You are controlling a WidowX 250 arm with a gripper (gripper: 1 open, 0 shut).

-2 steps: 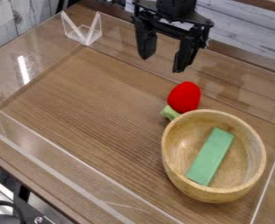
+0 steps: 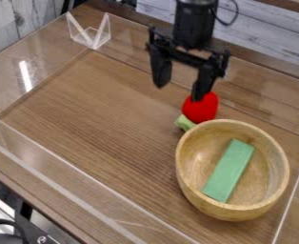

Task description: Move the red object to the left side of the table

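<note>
The red object (image 2: 202, 108) is a small rounded strawberry-like toy with a light green stub (image 2: 186, 122). It lies on the brown wood-grain table (image 2: 101, 114), just behind the rim of a wooden bowl. My gripper (image 2: 180, 82) hangs open just above and slightly behind the toy. Its fingertip on the picture's right overlaps the toy's top in this view. Nothing is between the fingers.
A round wooden bowl (image 2: 190, 176) at the front right holds a flat green block (image 2: 229, 171). Low clear acrylic walls (image 2: 38, 67) border the tabletop, with a clear bracket (image 2: 89, 31) at the back left corner.
The gripper has dropped lower and come forward toward the red toy, still open. The toy, bowl and block have not moved.
</note>
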